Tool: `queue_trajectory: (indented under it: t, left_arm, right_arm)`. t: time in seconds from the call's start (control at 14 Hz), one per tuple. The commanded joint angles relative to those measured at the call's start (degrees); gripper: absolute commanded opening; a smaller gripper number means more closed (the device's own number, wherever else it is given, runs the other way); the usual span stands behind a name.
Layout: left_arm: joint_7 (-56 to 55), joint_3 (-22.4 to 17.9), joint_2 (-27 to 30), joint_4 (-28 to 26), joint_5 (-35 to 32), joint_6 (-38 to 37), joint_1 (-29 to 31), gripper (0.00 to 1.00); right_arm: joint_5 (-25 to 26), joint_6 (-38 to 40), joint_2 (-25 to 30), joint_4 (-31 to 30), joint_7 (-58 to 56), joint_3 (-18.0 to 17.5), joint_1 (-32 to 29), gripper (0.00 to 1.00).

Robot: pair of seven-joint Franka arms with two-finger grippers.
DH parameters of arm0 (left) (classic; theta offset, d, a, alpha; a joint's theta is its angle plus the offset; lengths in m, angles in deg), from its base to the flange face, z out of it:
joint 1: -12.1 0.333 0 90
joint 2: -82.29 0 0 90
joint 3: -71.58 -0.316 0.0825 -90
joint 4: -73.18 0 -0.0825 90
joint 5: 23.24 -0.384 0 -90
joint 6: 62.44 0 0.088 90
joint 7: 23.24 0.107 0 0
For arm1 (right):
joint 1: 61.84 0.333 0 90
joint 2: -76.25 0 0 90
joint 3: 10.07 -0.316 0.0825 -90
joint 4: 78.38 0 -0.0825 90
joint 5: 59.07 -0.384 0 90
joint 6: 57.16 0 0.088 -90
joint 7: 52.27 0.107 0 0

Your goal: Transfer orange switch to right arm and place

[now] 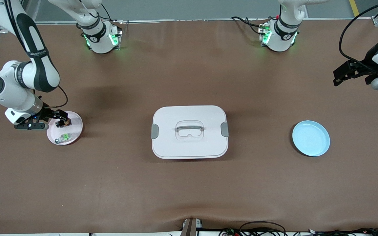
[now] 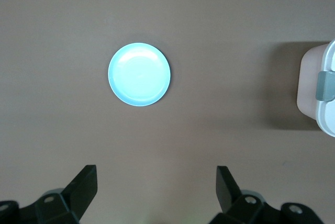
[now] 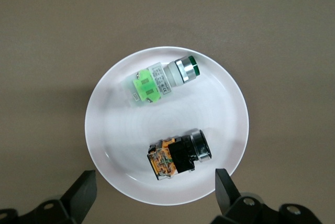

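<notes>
The orange switch (image 3: 178,157), black with an orange end, lies on its side on a pale pink plate (image 3: 209,109) at the right arm's end of the table. It shows in the front view as the orange switch (image 1: 63,123) on the plate (image 1: 75,126). My right gripper (image 3: 155,187) hovers open just above the plate's rim, its fingers apart from the switch; the front view shows the right gripper (image 1: 49,119) over the plate's edge. My left gripper (image 2: 157,182) hangs open and empty, high over bare table at the left arm's end, also seen as the left gripper (image 1: 336,77).
A silvery-white switch with a green centre (image 3: 162,80) shares the pink plate, nearer the front camera (image 1: 65,136). A white lidded box with a handle (image 1: 189,131) sits mid-table. A light blue plate (image 1: 311,138), empty, lies toward the left arm's end (image 2: 140,74).
</notes>
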Motion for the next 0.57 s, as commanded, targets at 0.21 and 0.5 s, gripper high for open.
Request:
queue_trajectory:
  t: [0.21,0.5]
  left_arm:
    - [1.1,-0.2,1.3,-0.8,1.1,-0.4,0.1,1.0]
    - [1.1,-0.2,1.5,-0.8,1.1,-0.4,0.1,1.0]
  right_arm:
    - [0.6,2.3,2.3,2.4,4.7,-0.5,0.6,1.0]
    - [0.5,11.5,2.5,6.4,4.6,-1.0,1.3,1.0]
